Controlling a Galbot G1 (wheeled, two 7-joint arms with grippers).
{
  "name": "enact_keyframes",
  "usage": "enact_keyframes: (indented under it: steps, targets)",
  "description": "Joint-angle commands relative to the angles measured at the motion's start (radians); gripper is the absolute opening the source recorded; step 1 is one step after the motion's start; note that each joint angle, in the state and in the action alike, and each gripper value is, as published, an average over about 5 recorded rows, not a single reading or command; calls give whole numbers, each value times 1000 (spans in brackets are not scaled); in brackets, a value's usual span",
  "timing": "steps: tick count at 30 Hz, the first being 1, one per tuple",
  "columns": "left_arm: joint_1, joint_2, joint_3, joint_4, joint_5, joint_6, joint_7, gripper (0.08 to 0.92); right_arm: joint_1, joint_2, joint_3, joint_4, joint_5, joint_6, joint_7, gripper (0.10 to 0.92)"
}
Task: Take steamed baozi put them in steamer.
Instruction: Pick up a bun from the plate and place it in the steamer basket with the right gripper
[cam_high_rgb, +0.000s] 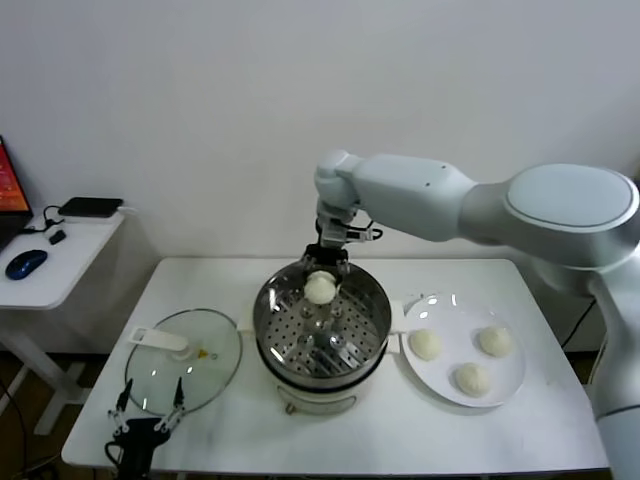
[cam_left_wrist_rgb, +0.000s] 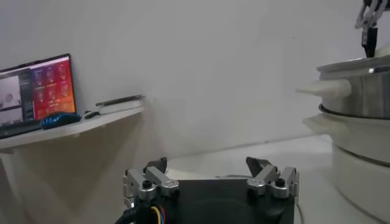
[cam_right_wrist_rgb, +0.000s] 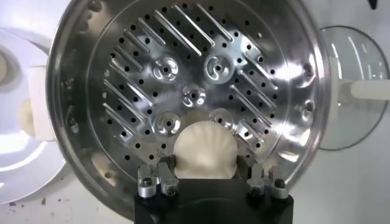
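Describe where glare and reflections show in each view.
Head view: bright highlights on the steamer wall and the plate. Right wrist view: strong glare across the steamer's perforated floor, behind the baozi in the right end effector. Left wrist view: glowing monitor, soft sheen on the steamer.

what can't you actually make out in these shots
- Right gripper fingertips: hidden behind the round off-white dough bun it holds over the shiny perforated steel steamer basket, right wrist view.
- Flat white plate with its buns: cut off by the frame edge, right wrist view.
- Round glass lid: the open left gripper covers its near rim, head view.
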Motion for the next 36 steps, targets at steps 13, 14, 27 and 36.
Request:
enact_keyframes:
  steps: [13, 14, 27, 36]
  targets:
    - [-4, -42, 1, 8, 7, -3, -1, 823, -87, 38, 43, -127, -85, 59, 7, 670]
    - [-5, -42, 0, 9, 8, -4, -1, 823, -88, 39, 44, -130, -86, 62, 7, 670]
    - [-8, -44, -2, 14, 14, -5, -1, 823, -54, 37, 31, -135, -17, 94, 9, 816]
    - [1, -44, -4, 9, 18, -5, -1, 823, 170, -44, -160, 45, 367, 2, -102, 823]
